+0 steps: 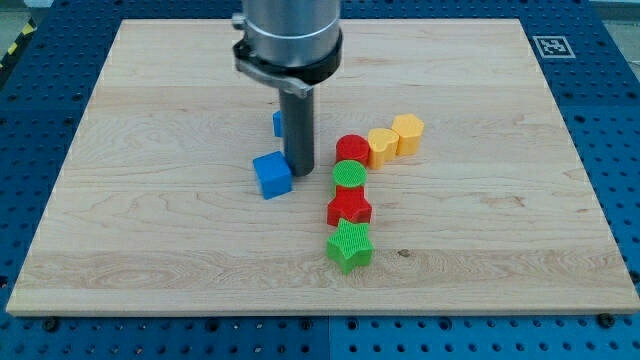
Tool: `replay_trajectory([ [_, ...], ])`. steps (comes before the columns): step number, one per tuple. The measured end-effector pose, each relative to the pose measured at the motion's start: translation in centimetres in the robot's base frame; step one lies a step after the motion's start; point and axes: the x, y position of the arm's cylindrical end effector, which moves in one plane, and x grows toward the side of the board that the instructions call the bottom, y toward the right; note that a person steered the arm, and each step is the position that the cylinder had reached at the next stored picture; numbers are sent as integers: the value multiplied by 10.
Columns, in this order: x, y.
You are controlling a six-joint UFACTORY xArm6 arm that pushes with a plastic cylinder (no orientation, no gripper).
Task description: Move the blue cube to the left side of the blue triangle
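Observation:
The blue cube (271, 175) lies on the wooden board (150, 220) a little left of its middle. My tip (300, 171) stands right beside the cube's right side, touching or nearly touching it. A second blue block (278, 123), likely the blue triangle, shows only as a sliver behind the rod, toward the view's top from the cube. The rod hides most of it, so its shape cannot be made out.
To the tip's right runs a chain of blocks: a red cylinder (351, 150), a green cylinder (348, 177), a red star-like block (349, 208) and a green star (349, 246). Two yellow blocks (382, 146) (407, 133) lie beside the red cylinder.

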Motion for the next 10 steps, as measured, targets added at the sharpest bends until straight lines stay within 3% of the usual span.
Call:
replay_trajectory([
  [2, 70, -3],
  [3, 74, -24],
  [5, -3, -35],
  [7, 0, -12],
  [10, 18, -73],
])
